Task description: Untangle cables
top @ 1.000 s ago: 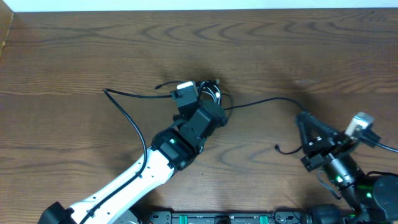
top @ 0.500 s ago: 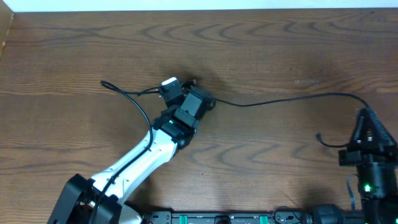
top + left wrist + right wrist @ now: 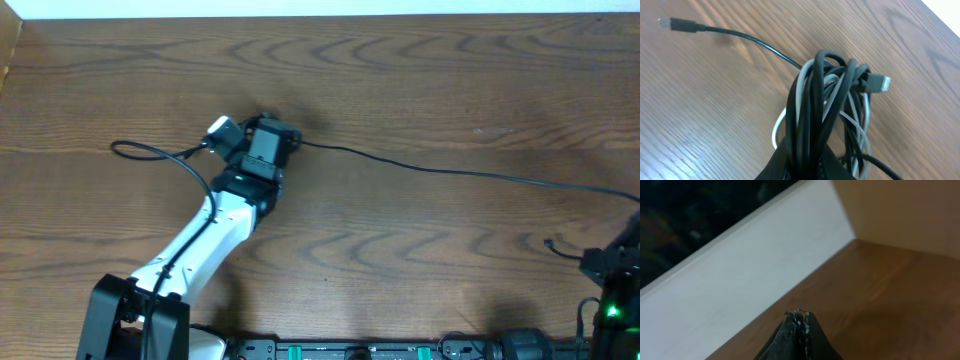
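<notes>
The cables are a tangled bundle of black cords and one white cord, and my left gripper is shut on it. A small plug sticks out of the bundle's right side. A loose black end with its plug lies on the wood further out. From above, the left gripper sits left of centre. One black cable runs from it across to the right edge. My right gripper is shut, its tips beyond the overhead view's right edge where that cable leaves. The cable's short tail lies beside the right arm.
The wooden table reaches a pale wall at the back. A thicker black cord fixed to the left arm loops out to the left. The right wrist view shows table edge, white wall and a dark area.
The left gripper has carried the bundle leftwards. The right arm has moved right and down, almost out of the overhead view, drawing one black cable out long across the table.
</notes>
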`<state>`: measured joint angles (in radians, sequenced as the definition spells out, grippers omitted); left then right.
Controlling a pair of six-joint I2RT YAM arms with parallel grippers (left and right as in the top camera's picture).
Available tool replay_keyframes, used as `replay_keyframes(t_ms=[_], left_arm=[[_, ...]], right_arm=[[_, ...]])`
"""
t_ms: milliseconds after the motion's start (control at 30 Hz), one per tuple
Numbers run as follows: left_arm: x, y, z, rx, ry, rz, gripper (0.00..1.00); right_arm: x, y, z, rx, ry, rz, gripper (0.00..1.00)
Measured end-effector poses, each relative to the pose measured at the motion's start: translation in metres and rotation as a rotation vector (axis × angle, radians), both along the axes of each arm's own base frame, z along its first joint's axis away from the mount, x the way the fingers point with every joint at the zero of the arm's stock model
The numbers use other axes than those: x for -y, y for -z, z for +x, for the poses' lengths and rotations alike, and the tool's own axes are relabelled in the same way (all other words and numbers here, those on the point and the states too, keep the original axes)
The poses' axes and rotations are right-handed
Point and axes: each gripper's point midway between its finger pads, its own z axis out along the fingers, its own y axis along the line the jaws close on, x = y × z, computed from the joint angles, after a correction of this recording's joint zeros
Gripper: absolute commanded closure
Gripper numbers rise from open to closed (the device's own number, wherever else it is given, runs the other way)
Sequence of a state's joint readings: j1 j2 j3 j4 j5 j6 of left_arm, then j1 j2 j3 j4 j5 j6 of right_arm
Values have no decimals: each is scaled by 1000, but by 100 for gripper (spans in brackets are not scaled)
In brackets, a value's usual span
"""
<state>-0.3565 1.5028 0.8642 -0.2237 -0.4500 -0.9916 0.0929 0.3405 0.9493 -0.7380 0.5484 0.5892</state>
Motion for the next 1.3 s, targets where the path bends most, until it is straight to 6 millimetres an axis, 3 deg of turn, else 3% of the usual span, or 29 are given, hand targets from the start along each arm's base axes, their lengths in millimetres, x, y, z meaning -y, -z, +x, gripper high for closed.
replay_keyframes(t_ms=[200,467,700,833,967,1033,1167,1300], left_arm=[[-27,1,4,1,-75,-26,92],[-10,-12,26,109,-62,-184,92],[-11,-21,38,173,-85,-260,92],[8,-28,47,202,-13,-366,92],[33,-51,63,288,115,-459,92],[36,-64,70,342,162,-447,92],[14,-83,73,401,161,-343,92],[-34,-106,64,434,76,-182,92]], right_arm=[[12,11,-10,-39,80,28,99],[19,48,-27,-164,152,101,99],[19,68,-35,-189,189,208,99],[9,85,-23,-212,141,261,99],[-1,126,-14,-313,122,322,99],[-1,146,-14,-368,157,352,99],[3,169,-16,-422,238,398,99],[5,173,-14,-425,281,423,99]])
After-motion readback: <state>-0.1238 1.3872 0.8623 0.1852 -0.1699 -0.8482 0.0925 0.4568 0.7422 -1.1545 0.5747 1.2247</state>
